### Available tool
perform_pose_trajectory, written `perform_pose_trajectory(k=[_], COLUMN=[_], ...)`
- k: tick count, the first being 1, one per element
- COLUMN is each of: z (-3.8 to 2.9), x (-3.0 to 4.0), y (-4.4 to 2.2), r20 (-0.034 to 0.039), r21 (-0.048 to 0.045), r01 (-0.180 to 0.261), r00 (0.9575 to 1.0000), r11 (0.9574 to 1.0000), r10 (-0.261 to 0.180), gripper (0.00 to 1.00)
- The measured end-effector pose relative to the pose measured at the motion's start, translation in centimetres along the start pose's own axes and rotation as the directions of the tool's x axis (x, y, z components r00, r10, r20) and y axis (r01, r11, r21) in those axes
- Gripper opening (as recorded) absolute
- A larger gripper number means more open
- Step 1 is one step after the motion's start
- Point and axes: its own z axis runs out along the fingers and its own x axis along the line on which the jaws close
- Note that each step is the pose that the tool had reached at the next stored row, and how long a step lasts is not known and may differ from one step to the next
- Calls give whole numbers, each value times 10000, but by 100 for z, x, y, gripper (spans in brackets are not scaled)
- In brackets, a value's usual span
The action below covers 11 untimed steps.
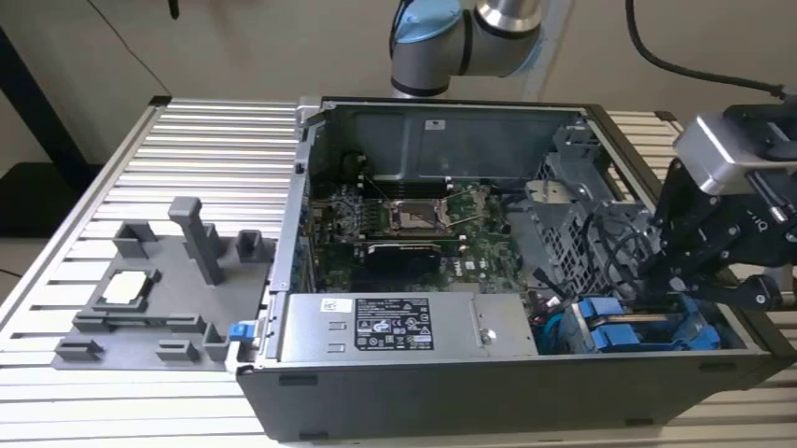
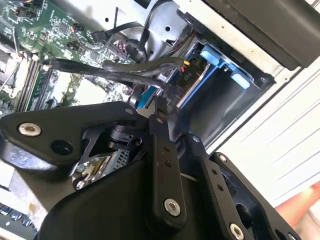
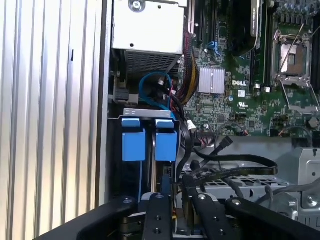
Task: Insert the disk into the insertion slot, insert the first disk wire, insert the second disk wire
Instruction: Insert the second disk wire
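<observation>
Fingers (image 3: 159, 210) part open beside the seated disk (image 3: 149, 142).

I see a ribbed metal table (image 1: 187, 131) with a plain beige wall (image 1: 249, 47) behind it and a dark post (image 1: 37, 103) beside it.

— Where is there room around the gripper (image 1: 697, 280)?
— Little; black cables (image 3: 235, 162) cross just beside it; the perforated cage (image 1: 566, 219) crowds one side, the disk (image 1: 636, 327) sits in the insertion slot (image 2: 220, 107).
— Elsewhere?
— Above the motherboard (image 1: 412, 219), open.
</observation>
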Motion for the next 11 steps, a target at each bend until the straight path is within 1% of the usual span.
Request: perform_pose_trajectory(k=[2,3,11], z=[-75,-92,-93], x=[-12,-15,-15], y=[4,4,4], r20=[8,16,49], r21=[-1,-1,1], r01=[0,1,3], r00=[10000,10000,10000], r11=[10000,10000,10000], r10=[0,-1,-3], gripper=[24,24,24])
